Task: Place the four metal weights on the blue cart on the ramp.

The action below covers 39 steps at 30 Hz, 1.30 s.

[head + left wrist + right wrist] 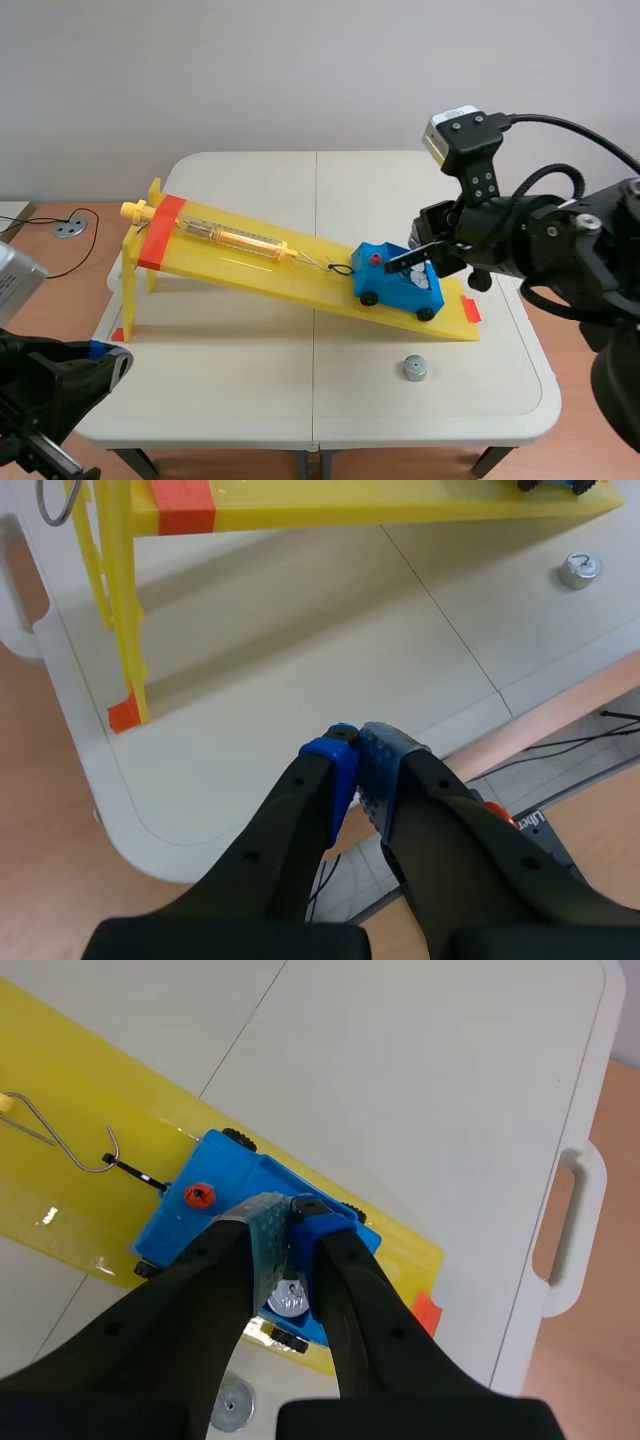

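White bench [250, 400] carries everything. Across it slopes the yellow ramp [250, 262], with its high end toward 10 o'clock and its foot toward 4 o'clock. The right fingers [412, 258] hang just over the blue cart [378, 280], which sits on the ramp near the foot. A black loop ties the cart to the hook of the yellow spring gauge [235, 238] lying up the slope.

Those fingers are clenched, pads pressed together, with nothing seen between them. Through the slit behind the pads, the wrist view shows a silver weight in the cart [290, 1298], lying in the tray and not gripped. How many lie in there I cannot count.

The left fingers [357, 760] are also clenched on nothing, low off the bench edge at 7 o'clock and well apart from the ramp.

Smallest of all, one loose weight [414, 368] stands on the bench at 5 o'clock from the cart, near the ramp's foot.

By my reading, a drop into the cart is done and the loose weight is the one left to place. The next move calls for staying at the spring-held cart, opening and reaching down over what lies in its tray.
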Available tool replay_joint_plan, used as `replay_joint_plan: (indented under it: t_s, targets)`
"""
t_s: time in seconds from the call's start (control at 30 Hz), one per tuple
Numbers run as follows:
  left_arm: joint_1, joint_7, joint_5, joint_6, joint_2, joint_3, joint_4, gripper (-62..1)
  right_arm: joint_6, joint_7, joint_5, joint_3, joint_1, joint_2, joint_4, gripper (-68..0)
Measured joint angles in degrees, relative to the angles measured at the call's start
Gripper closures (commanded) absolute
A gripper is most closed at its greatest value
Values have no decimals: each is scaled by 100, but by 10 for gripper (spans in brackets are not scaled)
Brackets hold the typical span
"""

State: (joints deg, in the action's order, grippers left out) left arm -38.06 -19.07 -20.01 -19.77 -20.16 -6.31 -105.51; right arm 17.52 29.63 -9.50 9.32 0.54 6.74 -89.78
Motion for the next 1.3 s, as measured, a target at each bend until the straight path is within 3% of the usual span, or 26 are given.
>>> replay_joint_plan:
  t_s: [0.3, 0.57, 0.83, 1.0, 1.1, 1.3]
  targets:
    - [0, 0, 0, 2, 0, 0, 0, -31, -470, -129, 313, 249, -249, -90, 487, -7]
    - [0, 0, 0, 0, 0, 0, 0, -31, -546, -155, 424, 330, -540, -219, 1095, -7]
    - [0, 0, 0, 0, 0, 0, 0, -31, -599, -321, 439, 470, -560, -232, 1200, -8]
    - [0, 0, 0, 0, 0, 0, 0, -31, -599, -409, 437, 468, -560, -232, 1200, -157]
    - [0, 0, 0, 0, 0, 0, 0, -31, -601, -422, 439, 468, -560, -232, 1200, -205]
    - [0, 0, 0, 0, 0, 0, 0, -31, -592, -260, 382, 420, -533, -227, 992, -223]
